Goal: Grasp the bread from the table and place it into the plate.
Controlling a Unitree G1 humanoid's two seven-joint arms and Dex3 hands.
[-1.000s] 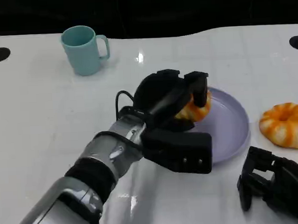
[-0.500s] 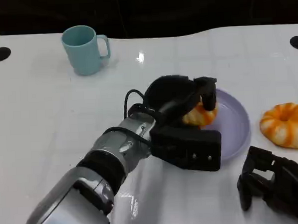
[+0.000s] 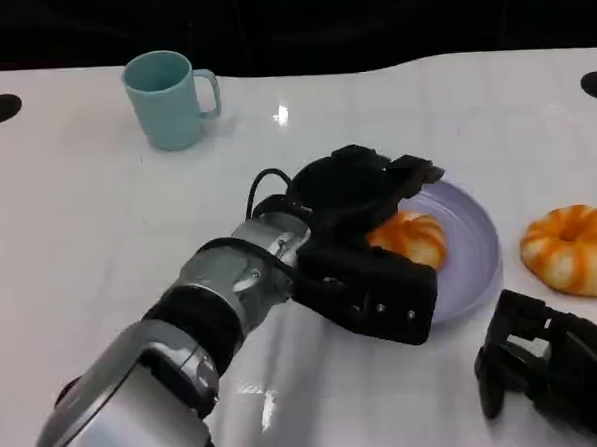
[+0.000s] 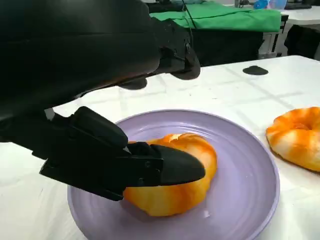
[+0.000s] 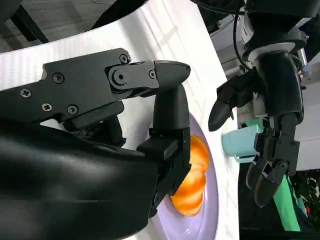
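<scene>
- Lying on the purple plate, the bread sits near the plate's middle; the left wrist view shows the same bread resting on the plate's surface.
- The left hand reaches in from the near left and hangs over the plate's left edge, with fingers spread above and beside the bread. In the left wrist view one finger lies just in front of the bread while the upper fingers are well clear of it, so the hand is apart; whether the lower finger touches the bread I cannot tell.
- The right hand rests at the near right of the table, fingers curled inward with nothing in them.
- A second piece of bread lies on the table just right of the plate, apart from its rim, and it also shows in the left wrist view.
- A light blue mug stands upright at the far left of the table, handle pointing right, well apart from the plate.
- The right wrist view shows the bread on the plate and the left hand beyond it.
</scene>
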